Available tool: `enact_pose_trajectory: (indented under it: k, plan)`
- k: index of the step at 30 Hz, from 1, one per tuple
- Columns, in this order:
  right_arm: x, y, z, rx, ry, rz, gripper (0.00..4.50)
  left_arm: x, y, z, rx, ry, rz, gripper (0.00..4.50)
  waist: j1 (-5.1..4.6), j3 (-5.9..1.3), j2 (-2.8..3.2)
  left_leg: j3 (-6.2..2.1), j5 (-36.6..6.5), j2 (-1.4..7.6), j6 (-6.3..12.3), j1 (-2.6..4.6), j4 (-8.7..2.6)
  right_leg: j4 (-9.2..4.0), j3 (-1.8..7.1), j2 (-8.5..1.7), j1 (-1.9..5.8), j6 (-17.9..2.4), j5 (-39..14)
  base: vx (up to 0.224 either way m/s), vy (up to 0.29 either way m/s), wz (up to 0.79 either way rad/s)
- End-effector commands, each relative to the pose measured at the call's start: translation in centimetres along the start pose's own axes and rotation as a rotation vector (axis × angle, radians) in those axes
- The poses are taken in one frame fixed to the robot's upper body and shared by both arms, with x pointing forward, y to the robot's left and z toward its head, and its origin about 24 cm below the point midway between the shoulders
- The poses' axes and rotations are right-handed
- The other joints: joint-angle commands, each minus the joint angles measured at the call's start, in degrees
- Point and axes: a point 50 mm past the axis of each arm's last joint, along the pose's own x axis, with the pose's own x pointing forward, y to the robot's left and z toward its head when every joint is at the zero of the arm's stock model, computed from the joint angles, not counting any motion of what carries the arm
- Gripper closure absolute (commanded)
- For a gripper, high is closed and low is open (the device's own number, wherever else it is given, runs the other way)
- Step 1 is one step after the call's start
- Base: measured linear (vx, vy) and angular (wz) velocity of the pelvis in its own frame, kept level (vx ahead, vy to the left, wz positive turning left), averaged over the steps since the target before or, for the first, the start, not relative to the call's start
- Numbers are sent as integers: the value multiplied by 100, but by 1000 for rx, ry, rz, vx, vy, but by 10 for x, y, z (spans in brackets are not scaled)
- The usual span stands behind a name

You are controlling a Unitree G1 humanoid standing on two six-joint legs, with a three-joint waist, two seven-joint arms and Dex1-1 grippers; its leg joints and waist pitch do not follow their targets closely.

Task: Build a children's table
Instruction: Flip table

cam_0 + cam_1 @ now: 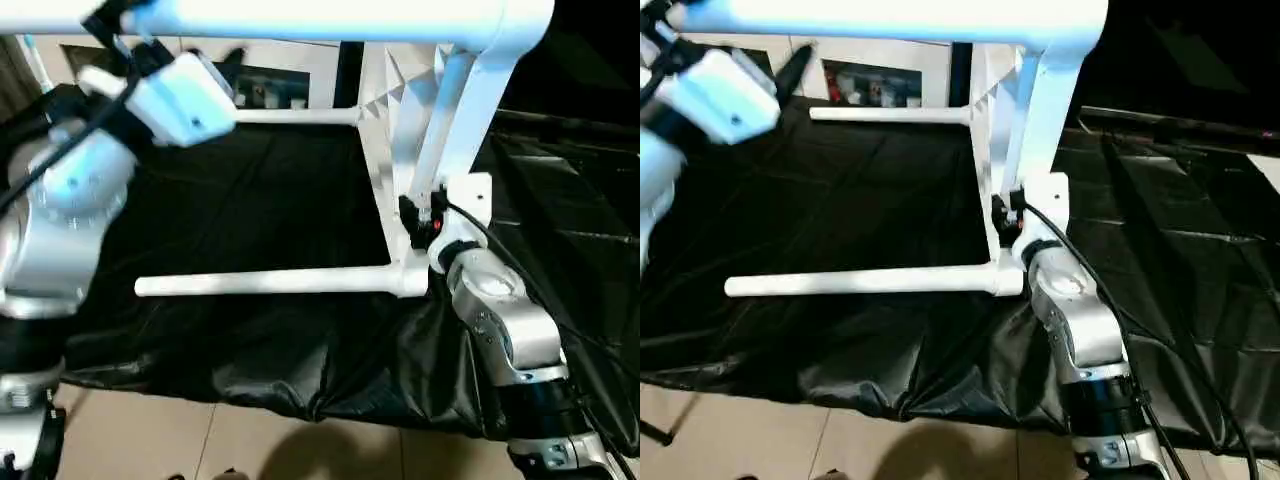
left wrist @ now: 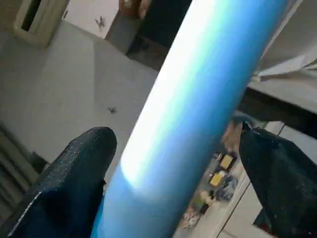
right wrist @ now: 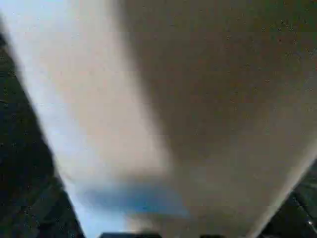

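The children's table (image 1: pixel 405 110) stands on its side on the black sheet, ribbed underside facing left, with white legs pointing left. One leg (image 1: pixel 330 18) runs along the top of the picture. My left gripper (image 2: pixel 173 144) is open around it, one black finger (image 2: pixel 74 173) on each side. A lower leg (image 1: pixel 260 284) lies just above the sheet, and a far leg (image 1: pixel 300 116) sits behind. My right gripper (image 1: pixel 422 222) presses against the table top's edge just above the lower corner socket (image 1: pixel 412 278). White plastic sits close up in the right wrist view.
The big black-sheeted table (image 1: pixel 250 200) carries the work; its sheet hangs crumpled over the near edge (image 1: pixel 300 385). Beige floor tiles (image 1: pixel 200 440) lie below. A white cabinet with glass doors (image 1: pixel 280 85) stands behind.
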Motion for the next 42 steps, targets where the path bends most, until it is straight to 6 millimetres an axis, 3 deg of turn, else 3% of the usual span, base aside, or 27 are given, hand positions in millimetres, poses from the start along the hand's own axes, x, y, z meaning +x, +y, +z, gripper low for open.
enact_pose_trajectory:
  k: [1, 3, 5, 8, 11, 13, 17, 20, 21, 22, 24, 26, 27, 28, 29, 30, 31, 33, 34, 36, 38, 39, 40, 41, 42]
  plan:
    - [1, -5, 3, 15, -27, 0, 217, 2, 1, 0, 0, -6, 0, 27, 19, -341, 124, -92, -1021, 208, -431, 52, -429, -345, 261, -401, 278, -772, -419, 0, 0, 0]
    - [3, -3, 3, 18, -42, 22, 219, 1, 0, -1, -28, -6, 2, 34, 21, -346, 153, -90, -909, 210, -425, 51, -423, -324, 257, -400, 280, -841, -256, 0, 0, 0]
    - [4, 0, 3, 20, -49, 37, 239, 1, -2, 0, -54, -4, 3, 40, 13, -343, 144, -84, -895, 209, -410, 46, -418, -318, 253, -397, 287, -901, -167, 0, 0, 0]
    - [6, 1, 2, 23, -54, 43, 247, 0, -5, -1, -67, 2, -9, 78, 10, -336, 139, -83, -941, 207, -388, 45, -425, -328, 252, -405, 292, -916, -298, 0, 0, 0]
    - [8, 2, 1, 22, -58, 47, 251, 0, -5, -3, -67, 14, -4, 84, 9, -323, 142, -83, -1051, 212, -371, 53, -433, -353, 255, -403, 277, -884, -503, 0, 0, 0]
    - [9, 2, 2, 17, -65, 48, 252, 0, -4, -4, -70, 25, -2, 120, 7, -321, 145, -90, -1138, 214, -380, 55, -441, -365, 253, -408, 273, -859, -661, 0, 0, 0]
    - [10, 2, 2, 12, -71, 50, 253, 0, -4, -5, -76, 27, -1, 131, 16, -325, 153, -87, -1104, 214, -362, 60, -437, -362, 256, -403, 270, -860, -576, 0, 0, 0]
    - [13, -10, 15, -43, -118, 38, 253, 3, -6, 0, -148, 12, -2, 160, 14, -331, 205, -89, -1092, 208, -372, 65, -425, -351, 254, -396, 272, -890, -511, 0, 0, 0]
    - [13, -10, 15, -43, -118, 38, 253, 3, -6, 0, -148, 12, -2, 160, -1, -329, 175, -81, -1083, 206, -358, 58, -424, -358, 254, -391, 280, -902, -503, 0, 0, 0]
    - [14, -25, 29, -88, -157, 14, 253, 5, -6, 2, -198, 10, 13, 165, 12, -333, 181, -75, -1007, 198, -328, 46, -409, -347, 259, -397, 297, -933, -459, 0, 0, 0]
    - [15, -37, 43, -118, -191, -5, 253, 6, -1, -1, -247, 25, 61, 178, 33, -335, 159, -49, -903, 187, -224, 49, -382, -352, 266, -399, 299, -989, -429, 0, 0, 0]
    - [15, -42, 50, -131, -207, -13, 253, 7, 2, -3, -271, 35, 90, 180, 58, -353, 174, -37, -627, 170, -110, 5, -353, -326, 268, -405, 339, -1047, -263, 0, 0, 0]
    - [15, -50, 61, -149, -235, -27, 253, 7, 8, -6, -301, 43, 139, 181, 85, -379, 192, -34, -182, 149, 47, -39, -312, -269, 266, -389, 361, -1097, 219, 0, 0, 0]
    - [13, -66, 86, -190, -294, -60, 253, 6, 18, -10, -353, 58, 225, 183, 101, -414, 192, -27, 86, 127, 149, -54, -275, -226, 258, -367, 381, -1147, 589, 0, 0, 0]
    - [13, -66, 86, -190, -294, -60, 253, 6, 18, -10, -353, 58, 225, 183, 113, -434, 190, -20, 219, 115, 221, -68, -250, -201, 256, -357, 386, -1180, 803, 0, 0, 0]
    - [10, -76, 102, -216, -332, -79, 253, 5, 22, -12, -398, 63, 279, 183, 134, -459, 201, -15, 361, 112, 301, -65, -228, -175, 255, -347, 373, -1212, 1017, 0, 0, 0]
    - [8, -83, 116, -240, -362, -92, 253, 4, 25, -14, -438, 67, 321, 183, 155, -461, 182, 10, 520, 64, 465, -143, -183, -138, 250, -320, 385, -1286, 1367, 0, 0, 0]
    - [6, -87, 125, -256, -381, -97, 254, 3, 27, -15, -471, 72, 349, 184, 194, -470, 201, 24, 511, 67, 571, -145, -151, -137, 253, -319, 339, -1291, 1436, 0, 0, 0]
    - [3, -95, 144, -290, -422, -105, 254, 0, 29, -18, -545, 82, 408, 185, 203, -447, 213, 25, 429, 77, 625, -161, -145, -142, 237, -319, 313, -1323, 1321, 0, 0, 0]
    - [2, -96, 149, -299, -435, -106, 255, 0, 30, -19, -565, 85, 424, 187, 211, -419, 212, 19, 194, 105, 638, -159, -159, -185, 212, -325, 303, -1323, 821, 0, 0, 0]
    - [-2, -101, 170, -328, -477, -102, 255, -3, 30, -22, -639, 96, 472, 187, 214, -384, 213, 7, -134, 156, 539, -132, -183, -257, 199, -355, 269, -1205, -4, 0, 0, 0]
    - [-4, -101, 188, -361, -513, -87, 255, -6, 26, -26, -719, 120, 487, 187, 214, -384, 213, 7, -134, 156, 539, -132, -183, -257, 199, -355, 269, -1205, -4, 0, 0, 0]
    - [-6, -100, 203, -391, -541, -65, 255, -9, 20, -30, -790, 145, 491, 187, 191, -389, 136, 2, -205, 168, 467, -144, -188, -243, 184, -360, 288, -1228, -258, 0, 0, 0]
    - [-7, -99, 210, -405, -557, -46, 255, -11, 15, -32, -826, 163, 488, 187, 186, -368, 108, 14, -289, 172, 479, -128, -178, -259, 189, -369, 249, -1221, -400, 0, 0, 0]
    - [-8, -98, 217, -418, -570, -26, 255, -14, 11, -34, -856, 179, 484, 187, 177, -361, 116, 13, -289, 170, 485, -144, -178, -270, 191, -367, 249, -1212, -439, 0, 0, 0]
